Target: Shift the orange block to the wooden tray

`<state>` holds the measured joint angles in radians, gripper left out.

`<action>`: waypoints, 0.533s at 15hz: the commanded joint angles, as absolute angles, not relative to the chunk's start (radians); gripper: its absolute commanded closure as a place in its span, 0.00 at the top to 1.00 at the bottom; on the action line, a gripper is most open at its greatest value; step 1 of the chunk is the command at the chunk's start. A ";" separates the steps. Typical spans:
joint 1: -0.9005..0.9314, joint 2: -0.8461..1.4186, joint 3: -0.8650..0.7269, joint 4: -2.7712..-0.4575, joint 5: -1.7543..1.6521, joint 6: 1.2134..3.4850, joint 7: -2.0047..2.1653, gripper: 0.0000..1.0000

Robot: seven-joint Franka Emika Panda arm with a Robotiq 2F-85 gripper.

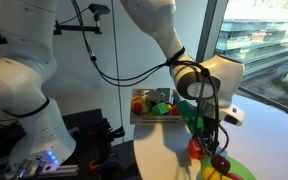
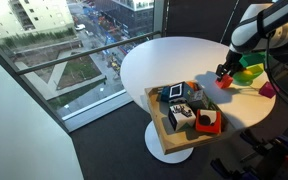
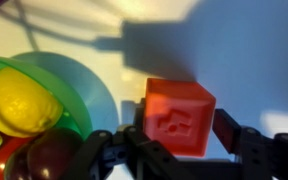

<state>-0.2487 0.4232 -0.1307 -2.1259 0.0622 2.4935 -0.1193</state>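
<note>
A: Entry: which step is in hand?

B: The grasp, by my reading. In the wrist view the gripper [image 3: 182,122] is down at the orange block [image 3: 179,108]. The block sits on the white table [image 3: 234,60], just beside the lime-green plate [image 3: 89,90]. It is not in the wooden tray [image 2: 156,115], so the transfer is not yet done.

A: Jaw state?

B: One finger stands at each of two opposite side faces, both close against the block. I see no gap, but the picture is soft. I cannot tell whether they are pinching it or only flanking it. The block is centred between them, and its far edge reaches past the fingertips.

A: Where is the tray relative to all this?

B: In an exterior view it lies well apart from the gripper, across the round table. It holds several toys, with some bare wood showing.

A: What does the next move call for?

B: My judgement is to confirm a firm squeeze on the flat faces first. Then lift straight up, clear of the plate rim and the lemon [image 3: 19,100]. After that, carry across, lower onto bare wood and release.
</note>
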 commanded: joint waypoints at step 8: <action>-0.227 0.388 -0.131 -2.118 0.066 2.482 -0.092 0.27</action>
<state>-0.2382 0.4167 -0.1310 -2.1202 0.0622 2.4935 -0.1140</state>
